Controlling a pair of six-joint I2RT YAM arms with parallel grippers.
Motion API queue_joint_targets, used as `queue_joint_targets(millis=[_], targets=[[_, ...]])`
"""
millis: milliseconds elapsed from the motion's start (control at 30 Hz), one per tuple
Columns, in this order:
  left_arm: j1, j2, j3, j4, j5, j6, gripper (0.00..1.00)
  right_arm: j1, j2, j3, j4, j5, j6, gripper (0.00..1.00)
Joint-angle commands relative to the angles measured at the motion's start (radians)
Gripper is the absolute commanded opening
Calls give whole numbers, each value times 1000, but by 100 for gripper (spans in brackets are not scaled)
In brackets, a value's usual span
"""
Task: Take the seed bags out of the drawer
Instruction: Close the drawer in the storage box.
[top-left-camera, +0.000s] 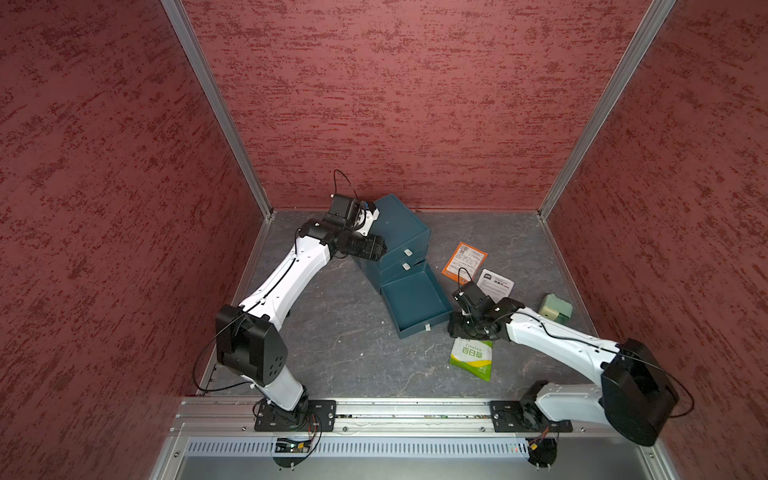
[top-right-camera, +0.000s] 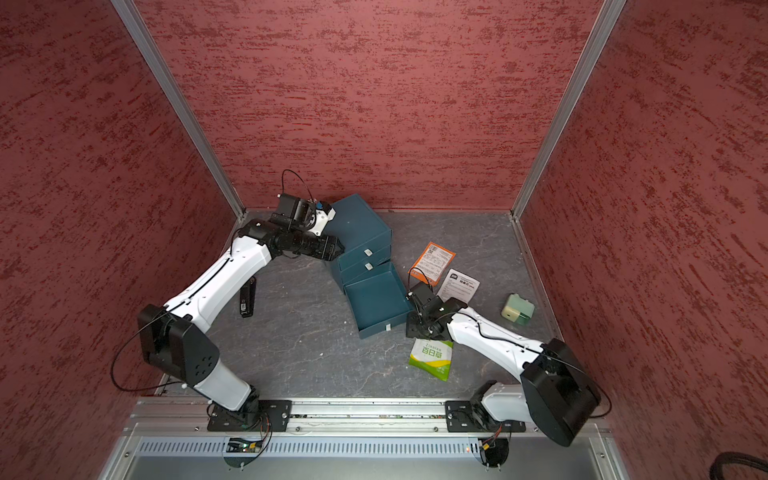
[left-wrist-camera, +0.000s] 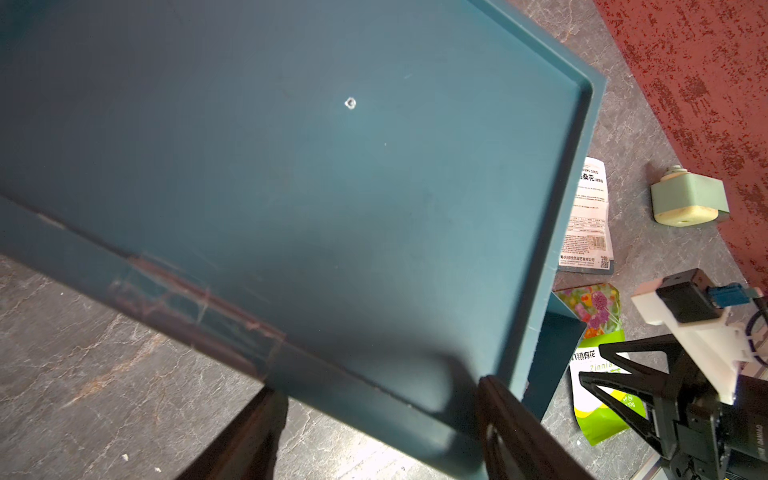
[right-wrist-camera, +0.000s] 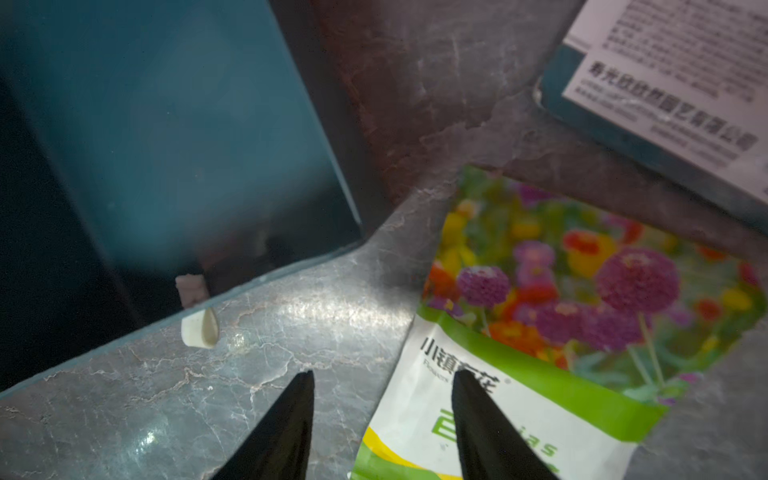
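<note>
Beneath the right gripper (top-left-camera: 466, 330) in both top views lies the green bag (top-left-camera: 471, 358). Beyond it lie the orange bag (top-left-camera: 464, 259) and white bag (top-left-camera: 496, 284). Beside it, the drawer (top-left-camera: 415, 303) shows bare. Removal appears complete; next, lift clear without snagging the bag.

Left wrist: the left gripper (left-wrist-camera: 378, 415) straddles the cabinet (left-wrist-camera: 332, 166) edge; clamping cannot be told.

Right wrist: jaws part-open and empty, with one fingertip (right-wrist-camera: 478, 415) over the green bag.

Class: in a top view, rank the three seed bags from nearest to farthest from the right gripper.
1. Green seed bag: beside the right gripper, near side.
2. White seed bag: farther back, to the right.
3. Orange seed bag: farthest back.
</note>
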Motion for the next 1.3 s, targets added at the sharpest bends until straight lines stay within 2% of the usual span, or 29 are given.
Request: queue_joint_targets(millis=[0,200,667,767,933,1100,1267], targets=[[-26,40,-10,-84,5,54,75,13,21,3,135,95,18,58],[-26,33,-23,-82,5,61,75,13,121,53,227,166,-18,59],[-25,33,-27,-82,11,66,75,11,250,179,324,171,-56,62],[-24,31,-30,-84,8,67,75,11,236,148,350,147,-34,62],[-24,25,-31,-84,7,68,75,13,129,-13,437,103,-27,64],[-24,30,-30,-84,13,68,75,25,25,-125,544,40,-143,73],[-24,30,-32,-84,15,71,75,25,56,-115,616,15,-264,84]])
